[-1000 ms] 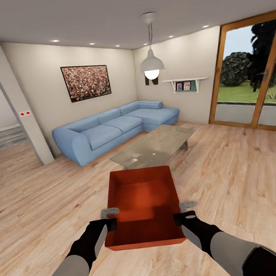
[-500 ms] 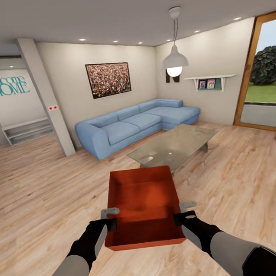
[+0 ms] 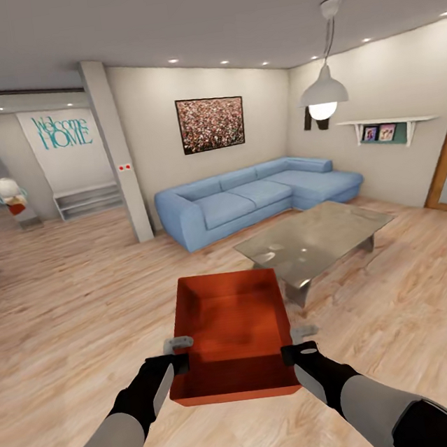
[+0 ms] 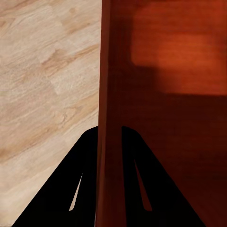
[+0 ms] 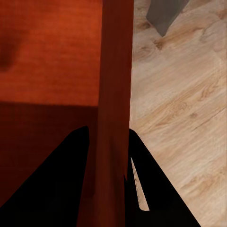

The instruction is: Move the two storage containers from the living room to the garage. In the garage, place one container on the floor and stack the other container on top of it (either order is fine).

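The orange-red rectangular topless container (image 3: 231, 335) hangs above the light wood plank floor (image 3: 67, 322), long axis toward 12 o'clock; left gripper (image 3: 176, 360) at 9, right gripper (image 3: 294, 350) at 3, each clamped on a side wall.

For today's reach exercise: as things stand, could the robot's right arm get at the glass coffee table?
Probably not. The right gripper is shut on the storage container's right wall, sharing the carry with the left gripper, and the coffee table stands beyond the box.
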